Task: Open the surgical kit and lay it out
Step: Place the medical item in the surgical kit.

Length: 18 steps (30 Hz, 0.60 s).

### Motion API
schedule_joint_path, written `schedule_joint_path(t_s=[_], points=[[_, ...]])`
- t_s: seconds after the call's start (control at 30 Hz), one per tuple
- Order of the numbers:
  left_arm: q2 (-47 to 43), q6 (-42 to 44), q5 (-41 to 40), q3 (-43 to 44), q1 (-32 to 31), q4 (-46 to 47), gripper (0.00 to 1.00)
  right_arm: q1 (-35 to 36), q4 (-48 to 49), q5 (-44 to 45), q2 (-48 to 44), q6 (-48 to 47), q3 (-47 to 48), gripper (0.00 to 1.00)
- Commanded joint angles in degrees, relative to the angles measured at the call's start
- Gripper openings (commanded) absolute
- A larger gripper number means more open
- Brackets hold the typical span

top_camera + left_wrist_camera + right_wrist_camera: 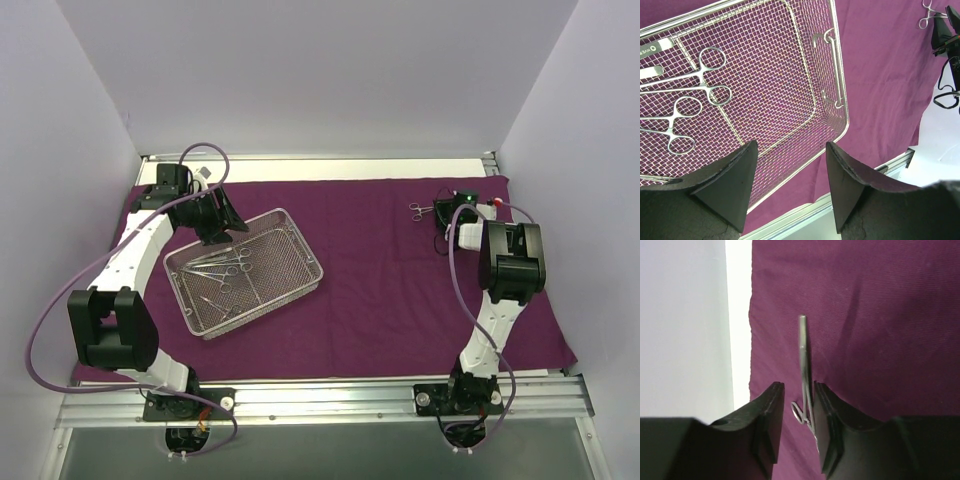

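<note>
While my right jaws sit barely parted around the clamp (pixel 803 350), left jaws gape empty: slick, stiff steel, I'd pinch its shank.

A wide stretch of flat purple cloth (pixel 400 290) lies open between the wire-mesh tray (pixel 304 243) on the left and the right pincer (pixel 447 215) at the far right — passable. The left pincer (pixel 225 222) hangs over the tray's far edge. Walls (pixel 60 150) hem in left, right and far sides; a clamp (pixel 421 210) lies on the cloth at the right pincer.
</note>
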Motion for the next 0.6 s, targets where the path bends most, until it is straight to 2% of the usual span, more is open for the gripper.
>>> schedule_joint_path(t_s=[0.0,0.1,0.13,0.23,0.37,0.4,0.53,0.57], points=[[0.1,-0.2,1.4,0.5,0.7,2.5,0.65,0.4,-4.6,1.4,-0.5,-2.2,3.0,0.31],[-0.1,-0.5,0.8,0.1,0.7,2.0,0.66,0.5,-8.7,1.4,-1.7,-3.1,3.8,0.47],[-0.2,-0.5,0.2,0.3,0.7,1.3,0.67,0.6,-9.8,1.3,-2.2,-3.3,3.8,0.56],[-0.5,-0.6,-1.3,0.6,1.0,-0.6,0.70,0.5,-16.4,1.4,-4.4,-4.2,4.8,0.70],[-0.2,-1.1,-4.1,2.4,1.2,-4.1,0.72,0.4,-26.0,2.2,-7.9,-6.2,6.8,0.76],[0.0,-1.2,-4.9,2.6,1.2,-4.8,0.72,0.1,-31.2,2.8,-9.4,-6.9,7.6,0.80],[3.1,-0.6,-9.1,3.7,1.3,-9.4,0.73,-0.8,-42.3,2.0,-11.2,-13.0,15.0,0.87],[3.6,-0.4,-10.1,4.0,1.2,-10.3,0.73,-0.7,-45.2,1.4,-11.3,-17.0,17.0,0.87]])
